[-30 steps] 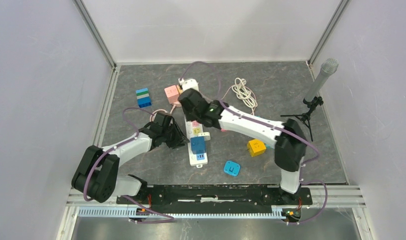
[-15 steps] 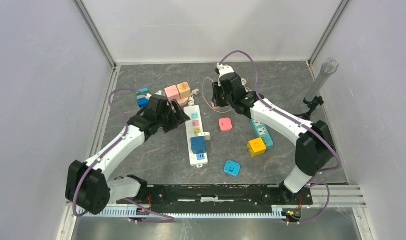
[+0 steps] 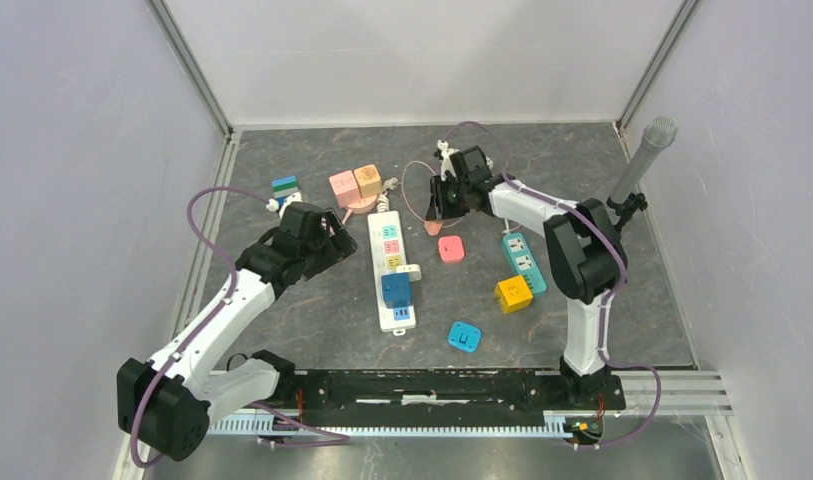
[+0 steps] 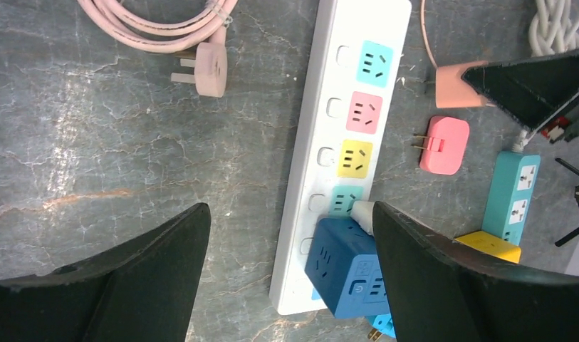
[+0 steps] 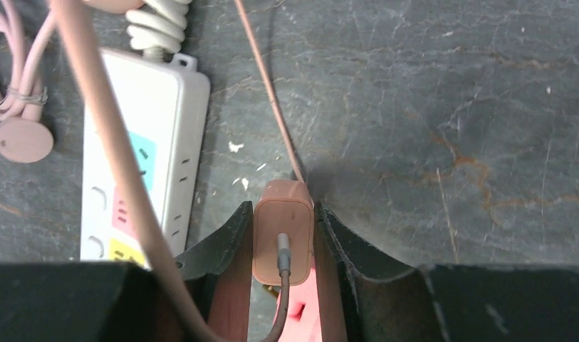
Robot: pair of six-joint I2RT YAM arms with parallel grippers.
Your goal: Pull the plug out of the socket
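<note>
The plug point(image 5: 283, 228) is a pink charger block with a thin cable, and my right gripper point(image 5: 283, 210) is shut on it. It hangs clear of the socket, a white power strip point(image 3: 390, 262) with coloured outlets, to the strip's right and near its far end point(image 3: 440, 208). A blue cube adapter point(image 4: 347, 267) is plugged in near the strip's front end. My left gripper point(image 4: 290, 214) is open, above the table just left of the strip, with nothing between its fingers.
Pink and orange cube adapters point(image 3: 354, 184) and a blue-green block point(image 3: 285, 192) sit at the back left. A pink flat adapter point(image 3: 450, 248), teal strip point(image 3: 522, 262), yellow cube point(image 3: 513, 294) and blue adapter point(image 3: 466, 336) lie to the right. A microphone stand point(image 3: 632, 185) is far right.
My right gripper has carried the pink plug down to the right of the strip's far end. My left gripper has opened, let go at the strip and drawn back to the left.
</note>
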